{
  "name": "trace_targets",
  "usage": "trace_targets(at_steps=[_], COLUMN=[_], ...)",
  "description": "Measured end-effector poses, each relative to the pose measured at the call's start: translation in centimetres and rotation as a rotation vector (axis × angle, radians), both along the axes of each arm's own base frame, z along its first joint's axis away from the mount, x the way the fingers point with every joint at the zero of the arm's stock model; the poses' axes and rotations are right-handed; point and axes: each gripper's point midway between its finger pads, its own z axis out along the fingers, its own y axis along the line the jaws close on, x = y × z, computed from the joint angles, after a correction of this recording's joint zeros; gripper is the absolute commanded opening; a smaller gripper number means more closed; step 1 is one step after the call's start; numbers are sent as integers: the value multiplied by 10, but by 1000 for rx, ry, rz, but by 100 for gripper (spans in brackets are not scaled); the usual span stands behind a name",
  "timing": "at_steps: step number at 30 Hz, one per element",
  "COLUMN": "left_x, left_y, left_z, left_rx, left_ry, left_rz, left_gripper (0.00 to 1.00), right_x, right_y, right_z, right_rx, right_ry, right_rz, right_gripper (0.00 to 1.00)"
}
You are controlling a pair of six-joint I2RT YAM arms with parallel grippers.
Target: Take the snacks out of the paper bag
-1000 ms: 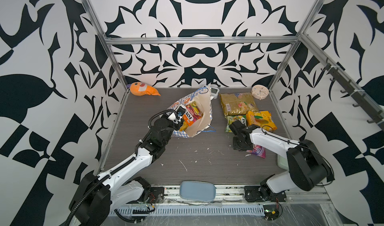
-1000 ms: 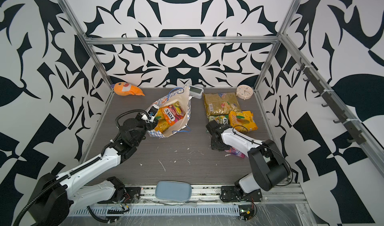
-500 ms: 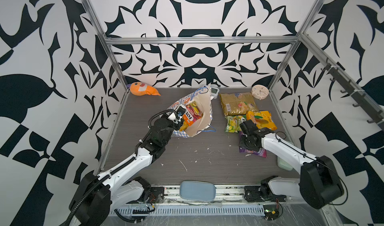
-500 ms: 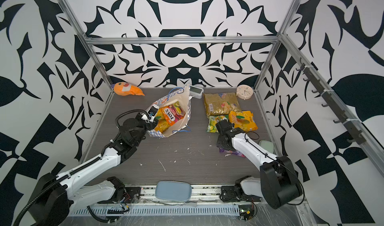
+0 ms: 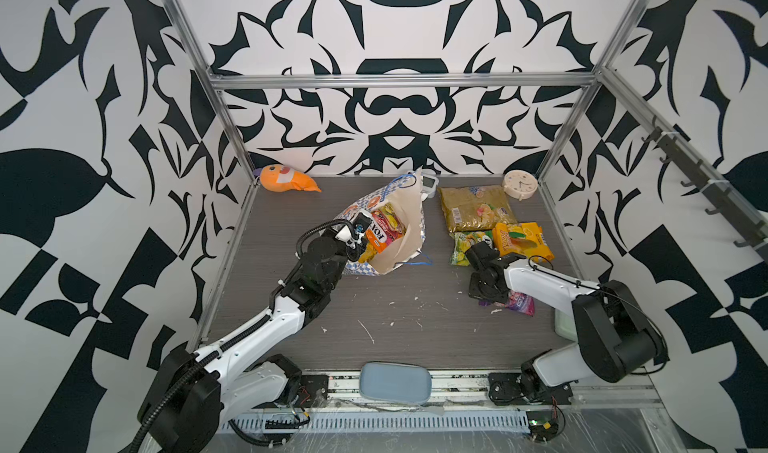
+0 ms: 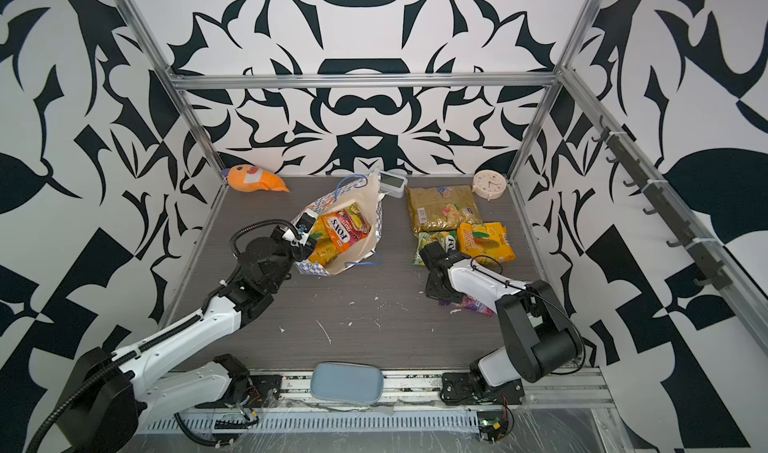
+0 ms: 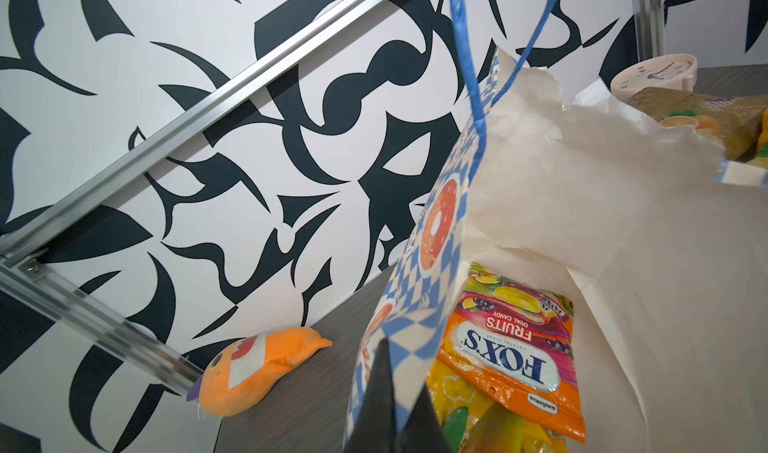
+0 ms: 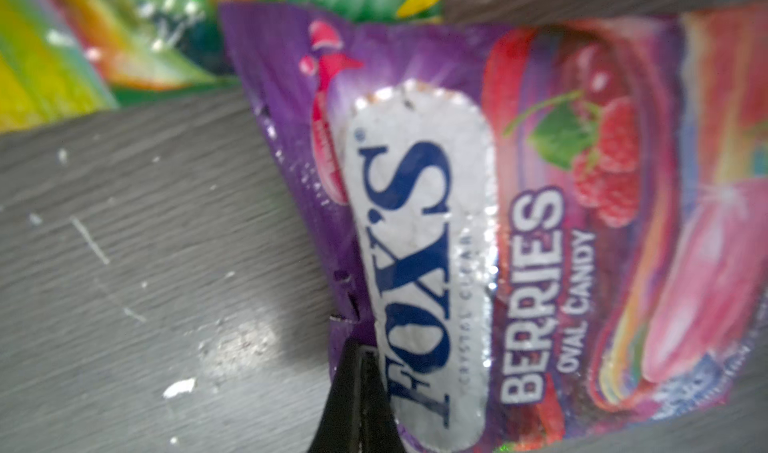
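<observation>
The grey table (image 5: 415, 318) carries a plush toy (image 5: 286, 178) at its far left corner, the paper bag (image 5: 405, 218) near the middle, and on the right an olive-gold packet (image 5: 473, 207), mango packet (image 5: 523, 241), green-yellow packet (image 5: 463, 249), purple packet (image 5: 521, 305) and round clock (image 5: 519, 185).

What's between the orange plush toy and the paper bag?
Only bare tabletop separates the plush toy and the paper bag, seen in both top views.

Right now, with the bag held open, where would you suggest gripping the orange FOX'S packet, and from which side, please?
Pinch the orange FOX'S packet by its thin sealed orange edge, coming from above through the paper bag's open mouth: it lies topmost on the yellow packets, so that edge looks reachable.
</observation>
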Motion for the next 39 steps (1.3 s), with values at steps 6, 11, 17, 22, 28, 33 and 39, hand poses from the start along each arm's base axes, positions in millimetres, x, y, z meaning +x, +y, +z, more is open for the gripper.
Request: trace_targets(at_steps=[6, 11, 17, 22, 28, 33, 39], left_x=[0, 0, -1, -2, -2, -2, 0], left_y=[0, 0, 1, 1, 1, -2, -5], left_z=[0, 0, 2, 2, 1, 3, 4], left_rx=[0, -1, -2, 0, -1, 2, 4], left_ry=[0, -1, -2, -1, 0, 14, 21], left_rz=[0, 0, 0, 0, -1, -14, -24], left_gripper=[0, 0, 0, 0, 0, 0, 0], right_x=[-3, -8, -12, -6, 27, 69, 96], right_y=[-25, -33, -46, -53, -28, 12, 144], right_z=[4, 7, 18, 44, 89, 177, 331], right_rx=[-38, -75, -106, -89, 53, 152, 355], right_ry=[-7, 4, -8, -93, -312, -568, -935], right_rz=[-68, -66, -96, -107, -27, 138, 599], right_gripper=[0, 0, 0, 0, 3, 15, 17])
